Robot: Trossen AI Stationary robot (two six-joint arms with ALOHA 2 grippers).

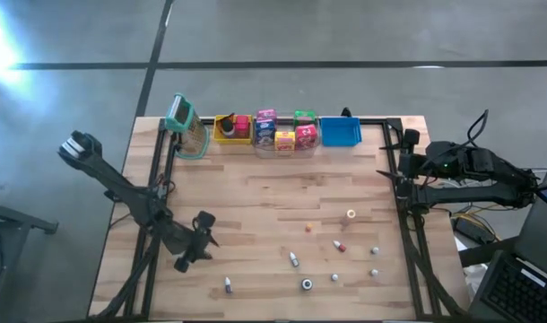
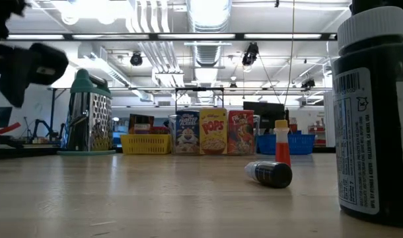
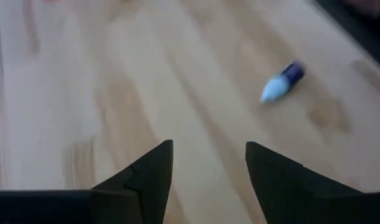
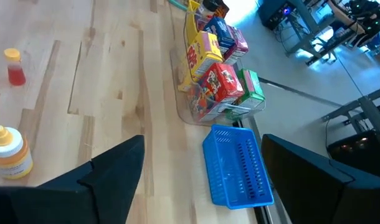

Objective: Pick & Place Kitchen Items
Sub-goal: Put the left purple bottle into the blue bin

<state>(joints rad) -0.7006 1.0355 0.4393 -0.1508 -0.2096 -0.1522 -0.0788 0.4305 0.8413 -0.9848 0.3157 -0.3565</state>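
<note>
On the pale wood-plank table [image 1: 256, 206], the kitchen items [image 1: 336, 260] lay scattered over the near right part, small bottles and jars apart from one another, while cereal boxes [image 1: 282, 130] stood in a clear bin between a yellow basket [image 1: 230, 128] and a blue basket [image 1: 339, 132] along the far edge. The left gripper [image 1: 195, 244] hung low near the front left, fingers apart and empty, a small white bottle [image 3: 281, 81] lying beyond them. The right gripper [image 1: 390, 166] waited at the right edge, fingers wide apart. Behind stretched a workshop with ceiling ducts and strip lights.
</note>
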